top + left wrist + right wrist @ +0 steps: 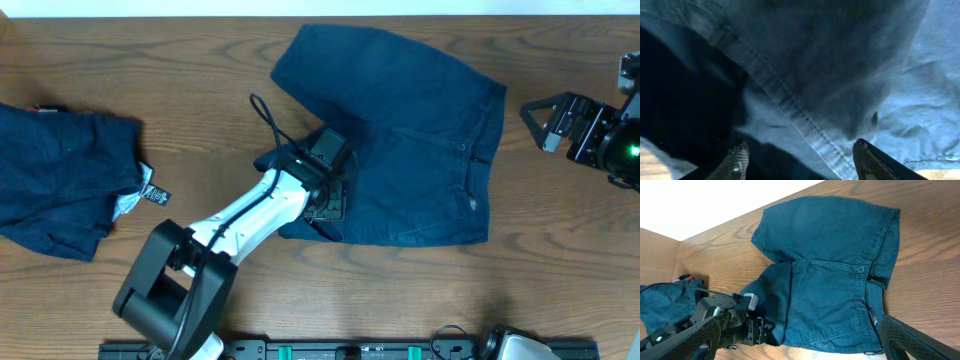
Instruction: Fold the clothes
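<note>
A dark navy pair of shorts lies spread on the table's middle, waistband to the right; it also shows in the right wrist view. My left gripper is at its lower left leg hem, fingers open and pressed close over the fabric's seam, not closed on it. A second navy garment lies crumpled at the far left with white and black tags. My right gripper hovers open and empty beyond the waistband at the right; its fingers frame the right wrist view.
The wooden table extends round the shorts. A black cable loops off the left arm over the shorts' left edge. A black rail runs along the front edge.
</note>
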You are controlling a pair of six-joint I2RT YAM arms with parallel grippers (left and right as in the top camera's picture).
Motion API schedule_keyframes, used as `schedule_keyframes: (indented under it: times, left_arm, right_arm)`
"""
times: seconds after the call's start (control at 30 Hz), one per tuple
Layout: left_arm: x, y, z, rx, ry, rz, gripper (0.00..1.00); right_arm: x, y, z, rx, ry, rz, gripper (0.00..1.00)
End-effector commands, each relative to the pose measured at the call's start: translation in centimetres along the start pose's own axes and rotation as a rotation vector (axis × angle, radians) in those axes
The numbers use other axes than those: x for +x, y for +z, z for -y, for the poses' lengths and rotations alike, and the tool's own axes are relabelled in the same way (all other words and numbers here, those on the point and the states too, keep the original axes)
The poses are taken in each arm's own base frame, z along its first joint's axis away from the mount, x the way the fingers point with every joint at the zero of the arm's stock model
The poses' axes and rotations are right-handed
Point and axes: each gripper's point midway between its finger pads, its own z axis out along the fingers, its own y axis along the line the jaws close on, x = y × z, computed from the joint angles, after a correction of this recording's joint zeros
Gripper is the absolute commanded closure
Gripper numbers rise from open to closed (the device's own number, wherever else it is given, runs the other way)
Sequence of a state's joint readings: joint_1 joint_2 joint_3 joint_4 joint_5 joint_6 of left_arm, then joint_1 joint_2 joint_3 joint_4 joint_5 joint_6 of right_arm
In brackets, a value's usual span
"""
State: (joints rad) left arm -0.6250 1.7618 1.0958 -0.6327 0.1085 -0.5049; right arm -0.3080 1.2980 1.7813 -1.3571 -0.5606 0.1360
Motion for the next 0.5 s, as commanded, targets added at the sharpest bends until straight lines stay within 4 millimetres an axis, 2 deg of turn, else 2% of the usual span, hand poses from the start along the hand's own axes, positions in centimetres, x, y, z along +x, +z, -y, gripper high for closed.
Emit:
schedule_keyframes:
  times: [0.0, 0.17, 0.47]
  left_arm:
    - [0.8, 1.2, -0.2, -0.010, -0.019, -0.045, 0.30]
    - [0.8, 2.2, 0.0, -0.014, -0.020, -0.052, 0.30]
    - [-2.2, 2.2, 1.9, 0.068, -0.050, 0.069, 0.30]
  right_arm:
    - [-0.3, -0.3, -0.4, -0.003, -0.036, 0.010, 0.01]
    - [-0.3, -0.3, -0.3, 0.001, -0.036, 0.011, 0.01]
    - [-0.3, -0.3, -0.3, 0.004, -0.036, 0.011, 0.01]
